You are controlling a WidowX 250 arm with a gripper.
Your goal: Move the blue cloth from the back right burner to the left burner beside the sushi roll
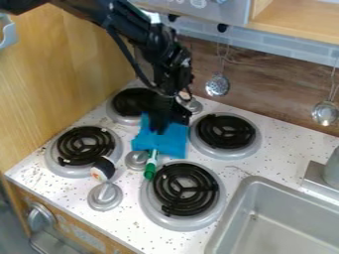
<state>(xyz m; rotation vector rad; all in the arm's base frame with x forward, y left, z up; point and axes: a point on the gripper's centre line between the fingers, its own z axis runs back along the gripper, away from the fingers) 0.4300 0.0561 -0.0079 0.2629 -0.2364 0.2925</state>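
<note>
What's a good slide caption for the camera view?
Black pincer over a blue cloth amid four stove burners, green marker at the cloth's near edge, sink lower right.

Soft, even indoor light, faint shadows, slight blur throughout.

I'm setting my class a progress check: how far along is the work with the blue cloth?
Reaching looks done: the gripper is down at the blue cloth. In hand: apparent contact, though I cannot tell whether the cloth is gripped. Left, probably: any lifting, as the cloth lies on the stovetop, by the green-capped marker.
</note>
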